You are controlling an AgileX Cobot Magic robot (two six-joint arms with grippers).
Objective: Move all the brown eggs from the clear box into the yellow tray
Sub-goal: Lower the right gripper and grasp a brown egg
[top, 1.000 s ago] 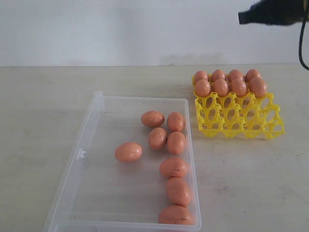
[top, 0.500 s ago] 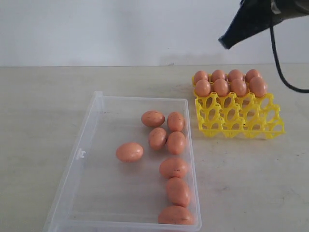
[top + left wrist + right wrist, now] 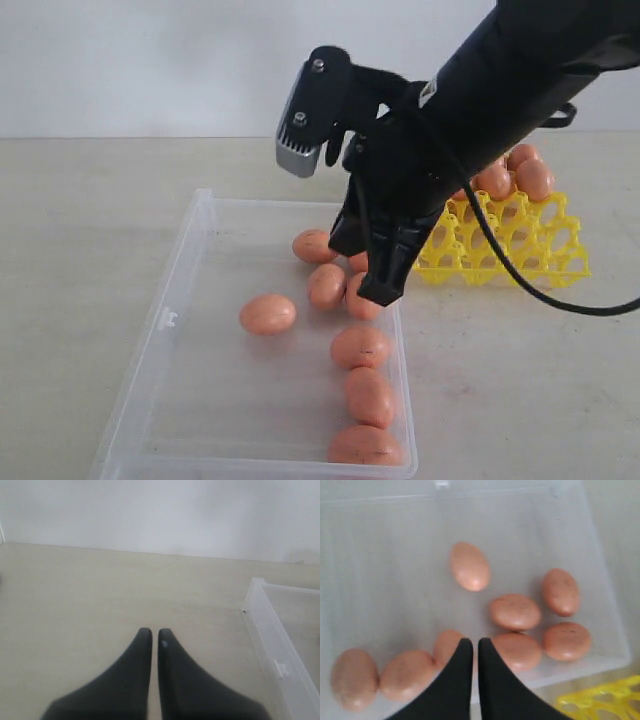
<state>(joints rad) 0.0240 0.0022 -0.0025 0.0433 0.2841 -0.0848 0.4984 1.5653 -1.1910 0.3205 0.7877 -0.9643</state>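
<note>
Your right pincer (image 3: pixel 384 292) hangs over the clear box (image 3: pixel 180 300), its fingers pressed together and empty. The tips sit well above a tight cluster of brown eggs (image 3: pixel 267 314) by the box's right wall. In the exterior view the box fills the 7 o'clock part of the bench (image 3: pixel 90 190). The yellow tray (image 3: pixel 545 250) sits at about 3 o'clock, apart from the box, with a strip of bare bench between them.

Eight eggs lie loose in the box. One lies alone towards the middle, with open floor all round it. The others run along the right wall, from the box's 12 o'clock end down to its 6 o'clock corner. Several touch or nearly touch, so there is little room there for a finger.

The right arm (image 3: pixel 490 90) crosses in front of the tray and hides most of its far rows. A few seated eggs (image 3: pixel 533 178) show at the tray's far right. The near cups stand open. A black cable (image 3: pixel 575 309) loops across the tray's front edge.

Your left pincer (image 3: pixel 151 632) is also pressed together and empty. It is over bare bench outside the box, near the wall with the latch (image 3: pixel 280 669).
</note>
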